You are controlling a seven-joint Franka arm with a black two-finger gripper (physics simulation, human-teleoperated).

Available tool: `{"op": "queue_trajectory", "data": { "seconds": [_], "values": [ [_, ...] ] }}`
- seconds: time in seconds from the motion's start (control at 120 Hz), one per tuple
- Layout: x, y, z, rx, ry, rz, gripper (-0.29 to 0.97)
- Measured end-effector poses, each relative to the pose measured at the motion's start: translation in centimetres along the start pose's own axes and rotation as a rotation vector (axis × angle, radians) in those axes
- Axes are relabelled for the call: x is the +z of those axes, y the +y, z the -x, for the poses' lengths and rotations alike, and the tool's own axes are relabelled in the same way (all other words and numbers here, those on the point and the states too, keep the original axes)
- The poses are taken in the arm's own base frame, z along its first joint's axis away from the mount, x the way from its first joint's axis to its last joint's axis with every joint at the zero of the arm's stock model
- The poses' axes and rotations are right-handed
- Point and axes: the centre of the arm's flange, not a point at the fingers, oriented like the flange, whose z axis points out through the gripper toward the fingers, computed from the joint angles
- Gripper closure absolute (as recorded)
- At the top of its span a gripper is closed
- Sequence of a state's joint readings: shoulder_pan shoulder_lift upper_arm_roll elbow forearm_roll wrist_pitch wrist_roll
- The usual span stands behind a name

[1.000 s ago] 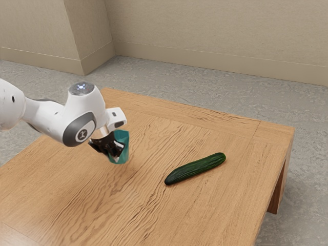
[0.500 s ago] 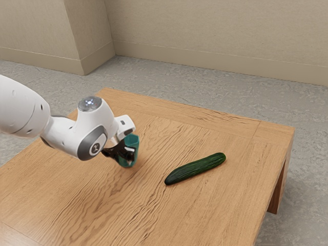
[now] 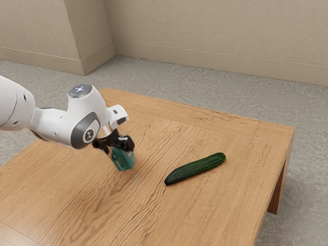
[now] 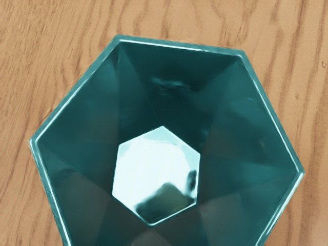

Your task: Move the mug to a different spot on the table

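The gripper (image 3: 117,145) looks clamped down on the top of the teal mug (image 3: 124,161), jaws set wide around its rim, with the mug hanging straight below them. The wrist view looks right down into the mug, six-sided and upright, with wood grain all round it. Its base is at the table (image 3: 215,205) or just off it; hard to call which. So this reads as the set-down step. The next move probably calls for easing it flat onto the wood, opening up, then lifting straight off so the rim doesn't get dragged over. The mug sits toward the exterior view's left of the tabletop. The cucumber (image 3: 195,168) lies well apart on the exterior view's right.
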State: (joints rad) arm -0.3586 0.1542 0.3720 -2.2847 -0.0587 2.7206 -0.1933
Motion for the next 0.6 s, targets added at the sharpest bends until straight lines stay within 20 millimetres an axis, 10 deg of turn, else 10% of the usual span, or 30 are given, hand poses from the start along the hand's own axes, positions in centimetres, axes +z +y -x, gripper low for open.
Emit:
{"op": "queue_trajectory", "data": {
  "seconds": [0.217, 0.392, 0.6],
  "values": [
    [-7.9, 0.5, -3.0, 0.04, 0.108, 0.061, 0.01],
    [-22.6, 2.4, -9.2, 0.151, 0.106, -0.013, 0.01],
    [-29.2, 5.2, -8.4, 0.247, -0.076, -0.099, 0.0]
  ]
}}
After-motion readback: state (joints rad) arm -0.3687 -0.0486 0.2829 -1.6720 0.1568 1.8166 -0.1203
